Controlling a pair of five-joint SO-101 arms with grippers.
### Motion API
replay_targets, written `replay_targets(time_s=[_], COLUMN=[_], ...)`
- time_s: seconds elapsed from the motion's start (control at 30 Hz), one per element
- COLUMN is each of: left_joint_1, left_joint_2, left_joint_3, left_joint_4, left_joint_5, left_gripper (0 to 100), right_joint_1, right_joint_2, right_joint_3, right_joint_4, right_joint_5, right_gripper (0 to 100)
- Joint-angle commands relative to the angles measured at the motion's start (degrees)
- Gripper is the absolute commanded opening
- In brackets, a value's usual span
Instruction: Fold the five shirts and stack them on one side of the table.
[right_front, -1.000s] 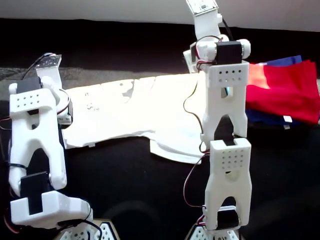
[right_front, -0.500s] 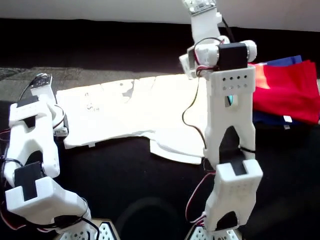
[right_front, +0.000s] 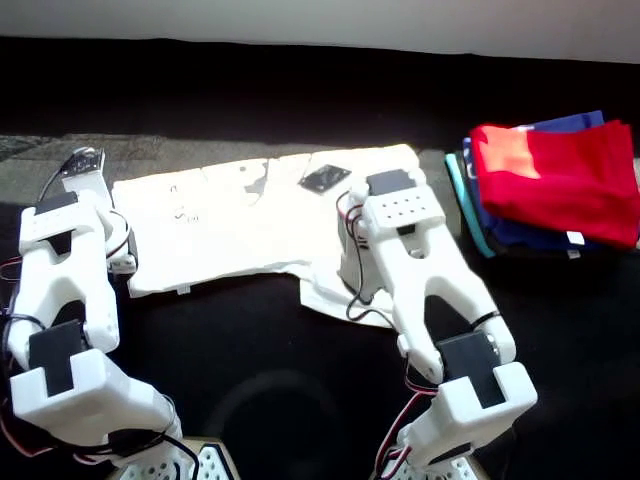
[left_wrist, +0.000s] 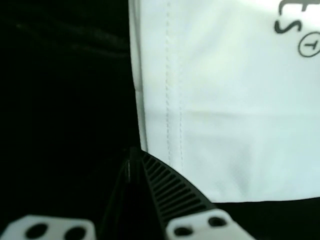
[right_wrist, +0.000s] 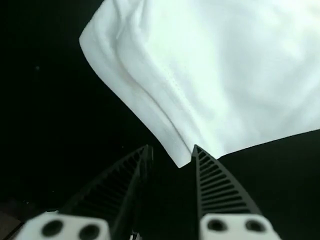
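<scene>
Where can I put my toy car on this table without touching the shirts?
Bare black table lies behind the white shirt, along the far edge. More lies in front of the shirt, between the left arm and right arm, and in front of the stack. The middle is crowded.

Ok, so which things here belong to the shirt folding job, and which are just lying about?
Part of the job:
white shirt, spread out
stack of folded shirts, red on top
left end effector, at the white shirt's edge
right end effector, open, with a corner of the white shirt between its fingers

Just lying about:
black table cover
</scene>
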Motion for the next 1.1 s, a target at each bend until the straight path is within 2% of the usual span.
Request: replay_targets(time_s=[0.0,0.13,0.3,0.73,0.8,0.9,1.07], left_joint_1=[-0.22,-0.31,-0.31,-0.31,-0.31,-0.31,-0.31], left_joint_2=[2.51,5.14,5.41,5.49,5.49,5.49,5.49], left_joint_3=[-0.66,-1.71,-2.24,-2.15,-2.15,-2.15,-2.15], left_joint_4=[-1.85,-1.58,-1.58,-1.58,-1.58,-1.58,-1.58], left_joint_5=[0.26,0.26,0.26,0.26,0.26,0.26,0.26], left_gripper=[1,1,1,1,1,1,1], right_joint_1=[-3.56,-6.46,-6.46,-6.46,-5.85,-3.65,-0.48], right_joint_2=[-3.38,-3.21,-2.51,10.42,11.91,14.11,12.97], right_joint_3=[3.21,5.32,8.84,6.46,5.14,2.51,-4.26], right_joint_4=[-2.86,-5.05,-12.0,-12.79,-12.97,-13.85,-10.15], right_joint_5=[3.08,3.08,3.08,3.08,3.08,3.08,3.08], right_gripper=[18.3,18.7,18.7,17.8,12.7,0.0,0.5])
